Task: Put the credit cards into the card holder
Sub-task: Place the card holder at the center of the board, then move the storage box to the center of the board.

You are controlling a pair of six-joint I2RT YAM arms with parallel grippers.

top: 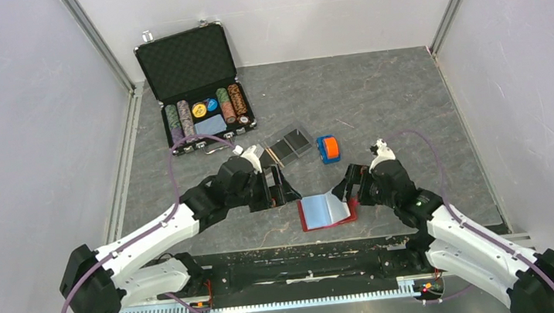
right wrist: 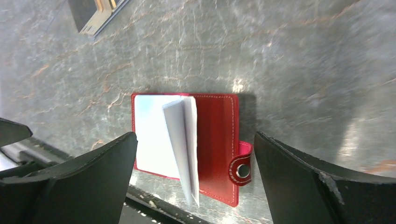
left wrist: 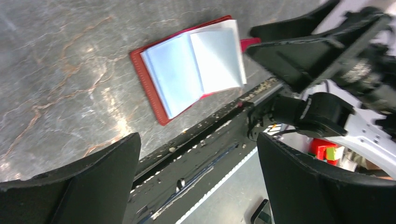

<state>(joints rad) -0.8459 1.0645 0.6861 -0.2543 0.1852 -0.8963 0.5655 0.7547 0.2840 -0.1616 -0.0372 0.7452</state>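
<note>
The credit cards (top: 271, 155), orange-gold plastic, appear seated in the clear acrylic tray; we find left claw (left wrist: 198, 140) and right claw (right wrist: 194, 136) wide open, empty.

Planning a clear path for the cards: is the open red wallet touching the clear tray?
Apart. Top view shows bare grey table between red wallet and tray.

No legible text, number or brand in any view. Printed faces on the poker chips (top: 185, 118) in the black briefcase (top: 186, 61) are too small to read.
</note>
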